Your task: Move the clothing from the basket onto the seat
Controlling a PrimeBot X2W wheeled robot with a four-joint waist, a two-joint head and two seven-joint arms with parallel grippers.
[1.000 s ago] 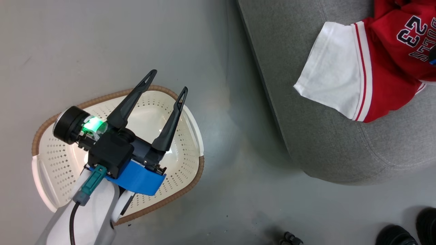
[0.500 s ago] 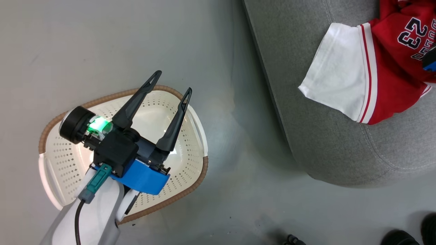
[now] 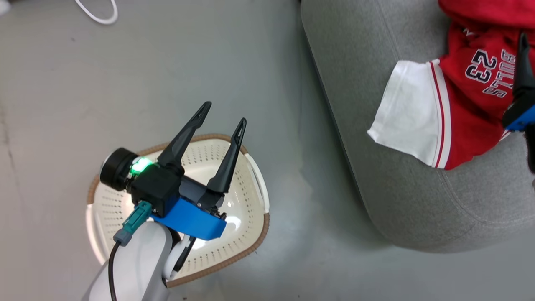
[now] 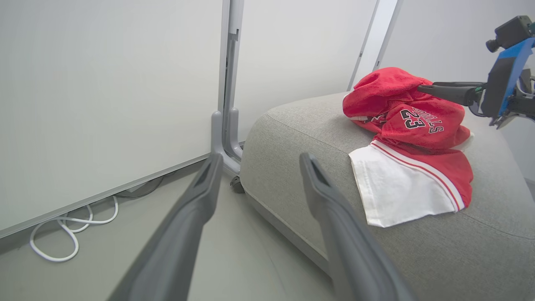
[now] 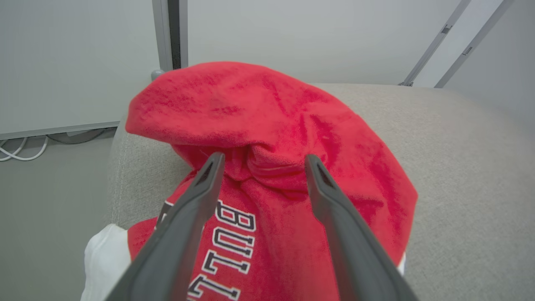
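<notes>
The cream perforated basket stands on the floor with nothing in it, and my left gripper hangs open above it. On the grey seat lies the "BULLS 23" jersey, its white sleeve spread toward the seat's edge. The plain red part of the jersey is heaped up. My right gripper is open just over that heap, a fold of red cloth between its spread fingers. From the left wrist, my left gripper points at the seat, the jersey and the right gripper.
A white cable loops on the grey floor by the white wall panels, and it also lies at the panel's foot. A grey post stands at the seat's far corner. Open floor separates basket and seat.
The head camera has shifted, so the whole picture slid. One right gripper finger now stands over the jersey's lettering at the right edge. The left gripper stays open over the basket.
</notes>
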